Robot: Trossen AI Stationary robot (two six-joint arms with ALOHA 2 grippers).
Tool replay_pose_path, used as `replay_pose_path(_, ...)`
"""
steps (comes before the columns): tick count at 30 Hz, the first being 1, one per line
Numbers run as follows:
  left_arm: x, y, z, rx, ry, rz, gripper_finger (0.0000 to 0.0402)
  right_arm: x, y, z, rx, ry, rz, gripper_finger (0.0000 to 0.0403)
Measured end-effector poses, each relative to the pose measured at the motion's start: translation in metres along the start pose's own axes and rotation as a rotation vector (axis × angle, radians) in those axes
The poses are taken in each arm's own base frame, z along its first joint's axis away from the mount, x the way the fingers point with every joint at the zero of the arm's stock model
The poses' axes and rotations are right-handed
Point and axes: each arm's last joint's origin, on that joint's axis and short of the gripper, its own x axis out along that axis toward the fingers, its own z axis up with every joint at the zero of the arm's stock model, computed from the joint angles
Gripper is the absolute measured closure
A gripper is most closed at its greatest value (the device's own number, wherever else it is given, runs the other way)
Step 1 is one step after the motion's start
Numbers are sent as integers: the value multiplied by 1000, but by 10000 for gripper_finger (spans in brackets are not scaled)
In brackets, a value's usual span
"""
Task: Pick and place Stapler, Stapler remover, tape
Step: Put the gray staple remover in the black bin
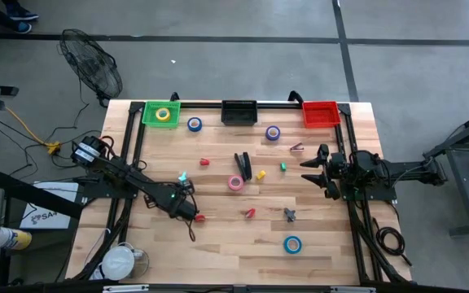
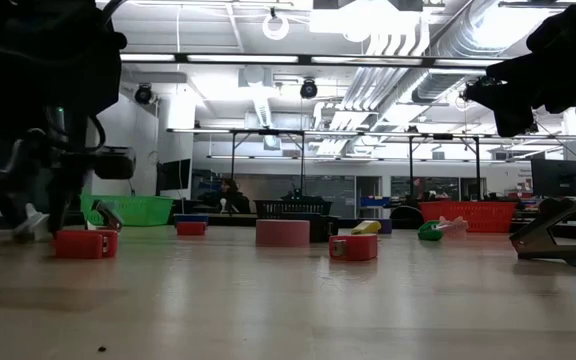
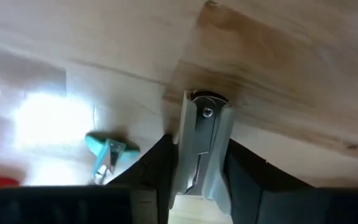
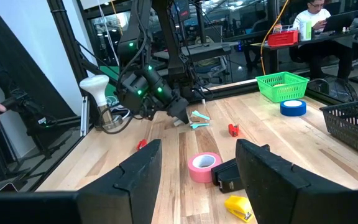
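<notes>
Two dark fingers (image 3: 157, 168) of the left gripper (image 1: 187, 210) are closing around a grey metal staple remover (image 3: 202, 149), its long axis running between them, just beside the teal staple remover (image 1: 182, 177), while the right gripper (image 1: 320, 169) is waiting, jaws apart and empty.

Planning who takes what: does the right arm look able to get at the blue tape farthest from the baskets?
Probably yes. The blue tape lies alone on bare wood, and the open right gripper hovers nearby; the left gripper, closed on a stapler remover, is well clear.
</notes>
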Motion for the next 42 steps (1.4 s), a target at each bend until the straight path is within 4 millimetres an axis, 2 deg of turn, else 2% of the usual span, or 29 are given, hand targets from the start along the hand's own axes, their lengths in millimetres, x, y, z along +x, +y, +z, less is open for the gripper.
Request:
replay_pose_path(8, -9, 6, 2, -364, 6, 7, 301, 0, 0, 0, 0, 0, 0, 206)
replay_pose_path(11, -23, 16, 7, -505, -49, 40, 301, 0, 0, 0, 0, 0, 0, 205)
replay_pose_path(18, -57, 36, 14, -700, -148, 96, 301, 0, 0, 0, 0, 0, 0, 206)
replay_pose_path(20, -67, 45, 15, -736, -173, 176, 301, 0, 0, 0, 0, 0, 0, 206)
replay_pose_path(23, -81, 59, 18, -799, -215, 384, 301, 0, 0, 0, 0, 0, 0, 206)
replay_pose_path(26, -89, 80, 15, -872, -251, 555, 301, 0, 0, 0, 0, 0, 0, 206)
replay_pose_path(29, -87, 104, 1, -969, -283, 628, 301, 0, 0, 0, 0, 0, 0, 206)
replay_pose_path(32, -81, 132, -21, -1092, -310, 671, 301, 0, 0, 0, 0, 0, 0, 205)
replay_pose_path(38, -66, 180, -80, -1379, -388, 763, 301, 0, 0, 0, 0, 0, 0, 205)
replay_pose_path(42, -54, 202, -124, -1559, -513, 749, 293, 0, 0, 0, 0, 0, 0, 206)
